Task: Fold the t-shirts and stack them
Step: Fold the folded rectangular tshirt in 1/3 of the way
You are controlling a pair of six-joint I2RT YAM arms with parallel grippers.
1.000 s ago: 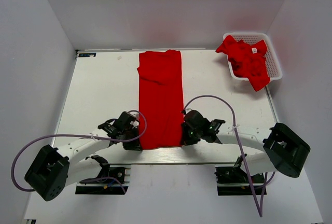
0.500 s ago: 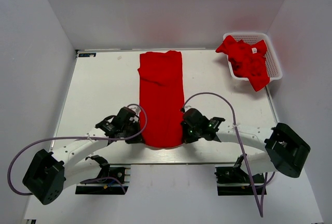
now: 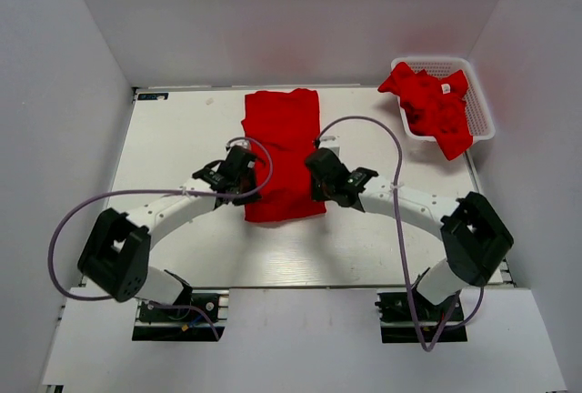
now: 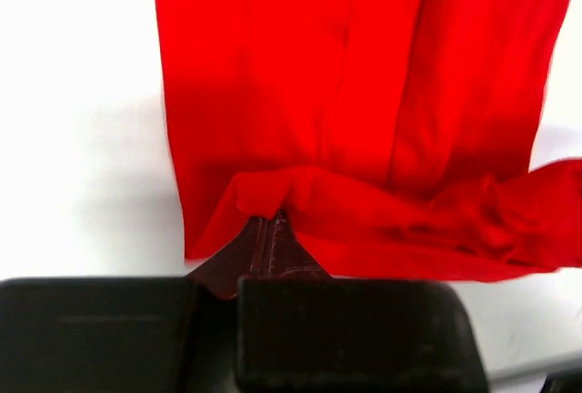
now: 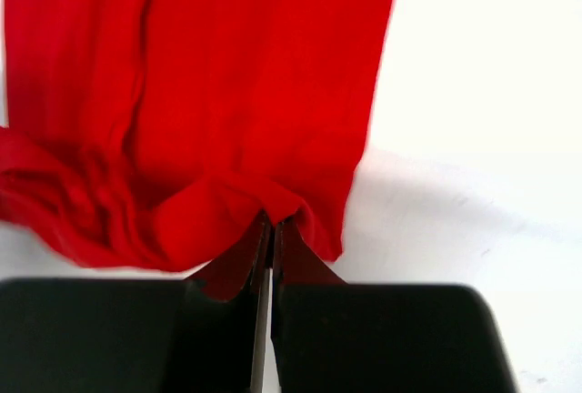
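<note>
A long red t-shirt (image 3: pixel 282 138), folded into a narrow strip, lies on the white table (image 3: pixel 182 138) at the middle back. Its near end is lifted and doubled over toward the far end. My left gripper (image 3: pixel 247 188) is shut on the shirt's near left corner (image 4: pixel 264 206). My right gripper (image 3: pixel 320 184) is shut on the near right corner (image 5: pixel 273 211). Both hold the hem above the shirt's middle. More red t-shirts (image 3: pixel 432 102) are piled in the basket at the back right.
A white lattice basket (image 3: pixel 482 111) stands at the back right corner, with red cloth hanging over its near rim. The table's near edge (image 3: pixel 300 286) runs in front of the arm bases. White walls close the table on three sides.
Both grippers have carried the shirt's near hem from the near edge of the table toward the back, so the shirt now folds over itself and looks about three quarters as long.
</note>
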